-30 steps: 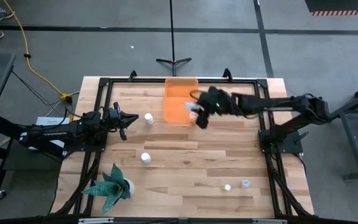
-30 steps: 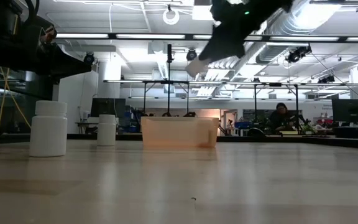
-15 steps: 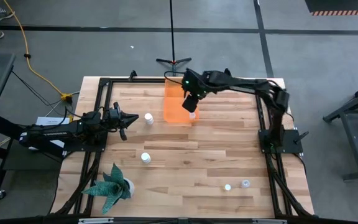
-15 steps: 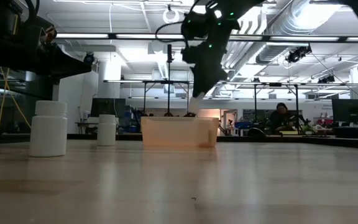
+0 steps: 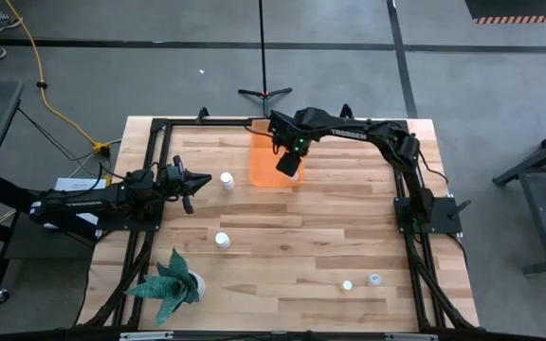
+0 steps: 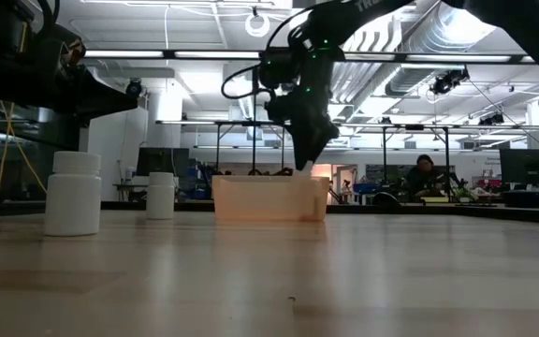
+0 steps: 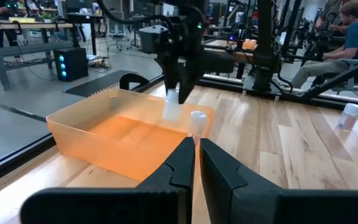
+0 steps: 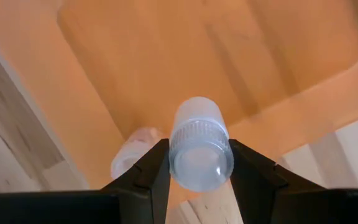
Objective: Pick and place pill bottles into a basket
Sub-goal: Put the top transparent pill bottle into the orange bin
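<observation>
Now the right gripper [image 5: 289, 163] sits over the basket [image 5: 265, 152], near the wall that faces the right arm's base; a second ago it hung higher over the basket, so the carry has run lower; its fingers [image 8: 148, 171] are part open and clamped on a pill bottle [image 8: 200, 144], cap toward the wrist camera, orange floor beyond it.

From the left wrist, the held bottle [image 7: 173, 104] hangs inside the basket [image 7: 86, 121], just above the floor or barely touching; which, cannot tell; a second small pale bottle [image 7: 197, 122] shows at the basket's near wall, and whether it lies inside or just outside the bin is unclear.

Left gripper [image 5: 191, 187] waits well to the side of the basket away from the right arm, fingers almost closed, nothing between them; its position matches the earlier views.

Loose bottles outside the basket: one [image 5: 227, 180] just beside the left gripper, one [image 5: 222, 241] farther from the basket toward the plant [image 5: 171, 282], two small ones [image 5: 347, 284] well apart from the basket.

Judgement: placing step nearly complete; release is what remains for this bottle; several more left to fetch.
</observation>
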You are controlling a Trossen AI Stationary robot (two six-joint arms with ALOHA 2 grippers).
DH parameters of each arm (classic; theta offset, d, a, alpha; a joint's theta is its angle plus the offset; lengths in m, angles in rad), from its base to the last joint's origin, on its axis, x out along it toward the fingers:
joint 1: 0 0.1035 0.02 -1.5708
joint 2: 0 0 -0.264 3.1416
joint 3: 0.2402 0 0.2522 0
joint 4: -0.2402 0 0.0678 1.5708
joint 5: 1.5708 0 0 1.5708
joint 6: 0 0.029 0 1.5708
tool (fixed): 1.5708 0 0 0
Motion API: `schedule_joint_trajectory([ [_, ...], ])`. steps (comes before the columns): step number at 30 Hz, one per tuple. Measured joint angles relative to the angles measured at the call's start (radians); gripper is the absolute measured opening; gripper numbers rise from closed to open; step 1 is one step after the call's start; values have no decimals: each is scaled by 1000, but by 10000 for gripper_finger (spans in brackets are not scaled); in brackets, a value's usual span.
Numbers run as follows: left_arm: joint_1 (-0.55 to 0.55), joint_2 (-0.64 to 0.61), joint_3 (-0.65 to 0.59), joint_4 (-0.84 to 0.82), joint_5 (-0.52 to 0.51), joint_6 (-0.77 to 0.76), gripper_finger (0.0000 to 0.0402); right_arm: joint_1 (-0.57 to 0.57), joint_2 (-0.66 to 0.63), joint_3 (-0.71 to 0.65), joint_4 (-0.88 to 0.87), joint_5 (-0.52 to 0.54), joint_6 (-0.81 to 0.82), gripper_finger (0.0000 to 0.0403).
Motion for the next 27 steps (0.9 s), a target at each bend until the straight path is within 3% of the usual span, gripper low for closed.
schedule_joint_trajectory([
  [13,0,0,0,0,0,0,62,-2,27,-2,-5,-69,-18,131],
  [27,0,0,0,0,0,0,62,-16,57,-2,-20,-75,-18,133],
])
